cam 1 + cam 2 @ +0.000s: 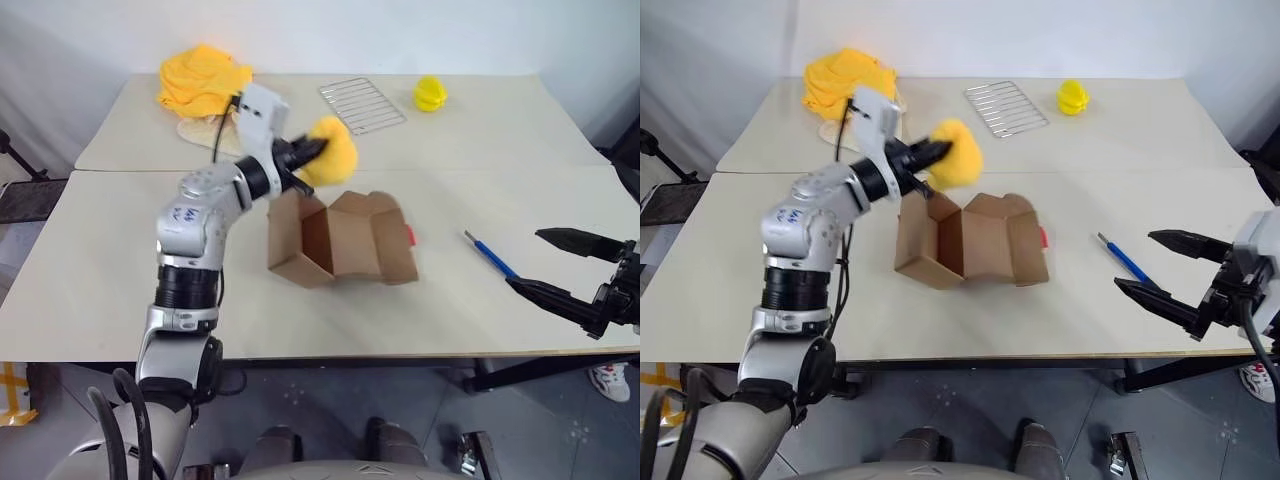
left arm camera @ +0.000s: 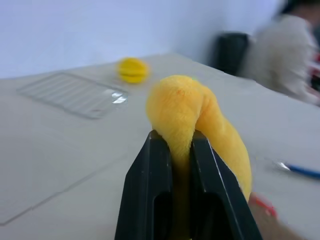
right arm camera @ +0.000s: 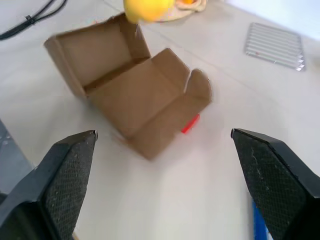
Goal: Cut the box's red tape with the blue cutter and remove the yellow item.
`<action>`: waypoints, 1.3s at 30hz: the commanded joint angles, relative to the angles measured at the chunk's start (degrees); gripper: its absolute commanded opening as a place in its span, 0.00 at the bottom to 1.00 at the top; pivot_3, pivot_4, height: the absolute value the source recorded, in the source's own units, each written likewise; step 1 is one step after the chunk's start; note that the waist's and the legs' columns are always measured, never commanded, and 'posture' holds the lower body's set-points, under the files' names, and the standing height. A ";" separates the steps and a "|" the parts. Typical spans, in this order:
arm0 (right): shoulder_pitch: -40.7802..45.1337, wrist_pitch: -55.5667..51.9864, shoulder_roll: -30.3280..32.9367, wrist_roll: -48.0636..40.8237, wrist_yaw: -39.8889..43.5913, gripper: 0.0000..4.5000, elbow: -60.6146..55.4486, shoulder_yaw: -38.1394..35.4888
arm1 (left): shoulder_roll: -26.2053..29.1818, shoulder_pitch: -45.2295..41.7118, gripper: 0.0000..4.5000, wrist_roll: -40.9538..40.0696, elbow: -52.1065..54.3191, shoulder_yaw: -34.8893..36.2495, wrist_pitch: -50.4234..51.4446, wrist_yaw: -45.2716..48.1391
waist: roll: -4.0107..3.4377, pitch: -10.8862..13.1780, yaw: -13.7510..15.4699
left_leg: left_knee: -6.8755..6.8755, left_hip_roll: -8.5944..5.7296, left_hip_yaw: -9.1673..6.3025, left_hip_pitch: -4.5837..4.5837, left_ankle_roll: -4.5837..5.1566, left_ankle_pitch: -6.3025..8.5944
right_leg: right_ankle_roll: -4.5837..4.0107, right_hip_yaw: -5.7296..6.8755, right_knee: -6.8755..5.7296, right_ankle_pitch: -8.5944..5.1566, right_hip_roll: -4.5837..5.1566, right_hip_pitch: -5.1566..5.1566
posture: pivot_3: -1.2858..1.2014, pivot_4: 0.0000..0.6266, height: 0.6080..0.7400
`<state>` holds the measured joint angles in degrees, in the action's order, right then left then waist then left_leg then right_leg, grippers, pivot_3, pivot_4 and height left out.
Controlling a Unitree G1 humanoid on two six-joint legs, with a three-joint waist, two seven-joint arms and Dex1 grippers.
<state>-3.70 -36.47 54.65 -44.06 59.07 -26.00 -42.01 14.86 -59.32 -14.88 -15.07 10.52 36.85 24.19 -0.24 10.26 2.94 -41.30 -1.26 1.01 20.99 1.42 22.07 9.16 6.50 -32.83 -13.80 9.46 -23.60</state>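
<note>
The brown cardboard box (image 1: pixel 340 240) lies open on the table with its flaps spread, and a bit of red tape (image 1: pixel 411 236) shows at its right edge. My left gripper (image 1: pixel 312 152) is shut on the yellow item (image 1: pixel 333 150), a soft orange-yellow lump held in the air above the box's back left corner. Its two black fingers (image 2: pixel 150 190) pinch the lump (image 2: pixel 195 125) in the left wrist view. The blue cutter (image 1: pixel 490 254) lies on the table to the right of the box. My right gripper (image 1: pixel 560 268) stands open near the table's right front edge, just right of the cutter.
A heap of yellow cloth (image 1: pixel 203 80) lies at the back left. A wire rack (image 1: pixel 362 104) and a small lemon-yellow ridged object (image 1: pixel 430 94) sit at the back of the table. A seam (image 1: pixel 120 170) joins two tabletops. A blurred person (image 2: pixel 285 55) sits beyond the table.
</note>
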 commanded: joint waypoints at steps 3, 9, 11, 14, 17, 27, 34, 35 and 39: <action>2.94 4.38 1.67 1.63 2.07 1.00 5.04 1.25 | 3.79 -4.72 0.00 -0.36 -4.41 4.45 1.31 -6.96 | 0.01 0.00 -0.12 | 0.02 -0.01 0.01 -0.01 0.00 0.00 | 0.00 0.00 0.00 0.00 0.00 0.00 | 0.52 0.24 1.00; 5.89 6.15 1.10 2.66 1.52 1.00 6.70 4.69 | 5.77 -3.94 0.00 -0.46 -4.57 7.56 3.80 -12.56 | 0.01 0.01 0.15 | -0.05 -0.02 -0.04 0.05 -0.01 0.00 | 0.01 0.03 0.00 0.01 0.00 0.00 | 0.52 0.24 1.00; 6.01 6.45 1.02 2.71 1.61 1.00 6.99 5.23 | 8.99 -2.91 0.00 1.91 -7.10 8.24 5.24 -16.18 | 0.01 0.01 -0.14 | 0.00 -0.01 -0.03 0.02 -0.03 0.00 | 0.01 0.03 0.00 0.00 0.00 -0.01 | 0.52 0.24 1.00; 6.15 6.82 1.25 2.83 2.04 1.00 7.91 5.72 | 13.40 -0.22 0.16 5.36 -9.73 5.77 7.77 -18.02 | 0.01 0.00 -1.29 | 0.16 0.00 0.08 -0.11 -0.06 -0.02 | 0.01 0.00 -0.03 0.00 0.00 -0.05 | 0.52 0.24 1.00; 6.44 7.17 1.60 2.95 2.50 1.00 8.90 6.17 | 15.18 1.44 0.35 6.64 -9.92 3.95 9.75 -17.92 | 0.02 0.01 -1.37 | 0.29 0.01 0.25 -0.32 -0.07 -0.01 | 0.00 -0.03 -0.05 0.00 0.00 0.01 | 0.52 0.24 1.00; 10.79 8.48 3.21 4.59 4.96 1.00 14.15 10.31 | 18.25 6.26 0.99 7.24 -2.63 3.38 24.66 -18.46 | 0.14 0.07 -1.41 | 0.21 0.04 0.30 -0.42 -0.10 0.00 | 0.00 -0.15 -0.09 0.00 0.01 0.09 | 0.52 0.24 1.00; 14.43 9.52 3.57 5.95 6.80 1.00 17.72 13.02 | 21.82 10.39 0.99 4.45 6.67 3.94 25.79 -12.01 | 0.14 0.07 -1.59 | 0.24 0.07 0.39 -0.49 -0.13 0.02 | 0.00 -0.25 -0.12 0.00 0.01 0.05 | 0.52 0.24 1.00; 14.64 9.51 3.70 6.10 7.13 1.00 18.06 13.21 | 22.57 11.02 0.99 3.80 7.47 4.65 24.15 -10.64 | 0.14 0.07 -1.60 | 0.24 0.07 0.39 -0.49 -0.14 0.03 | 0.00 -0.25 -0.12 0.00 0.01 0.04 | 0.52 0.24 1.00; 15.54 10.04 4.79 6.82 9.44 1.00 20.83 14.09 | 26.54 15.86 0.99 -0.54 11.92 7.07 14.41 0.14 | 0.14 0.07 -1.63 | 0.23 0.08 0.45 -0.49 -0.14 0.03 | -0.01 -0.29 -0.11 0.00 0.01 0.04 | 0.52 0.24 1.00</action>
<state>11.04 -27.48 57.75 -37.17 67.44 -5.91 -27.15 39.37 -44.22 -13.69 -6.87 15.46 56.38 19.69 -0.10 10.33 1.31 -41.06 -1.17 1.46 20.48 1.25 22.11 9.15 6.20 -32.95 -13.81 9.47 -23.57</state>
